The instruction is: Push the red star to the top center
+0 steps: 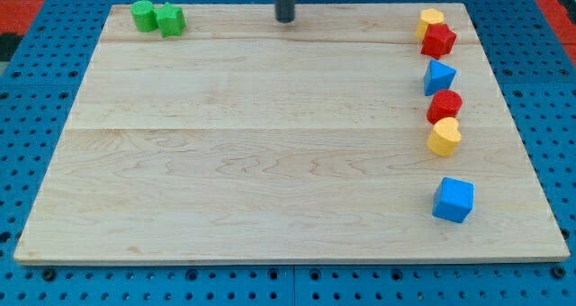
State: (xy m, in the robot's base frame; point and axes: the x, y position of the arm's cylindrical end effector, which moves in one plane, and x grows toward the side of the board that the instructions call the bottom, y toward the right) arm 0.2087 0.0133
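Red star [438,40] untouched at bench [270,162] top right; no pincer fitted; my tip [285,19] must approach from its right.

Your tip [285,19] sits at the view's top centre of the wooden board [270,162]. Well off to its right lies the red star [439,40], touching a yellow block [430,20]. Far to its left, two green blocks [157,17] sit touching each other.
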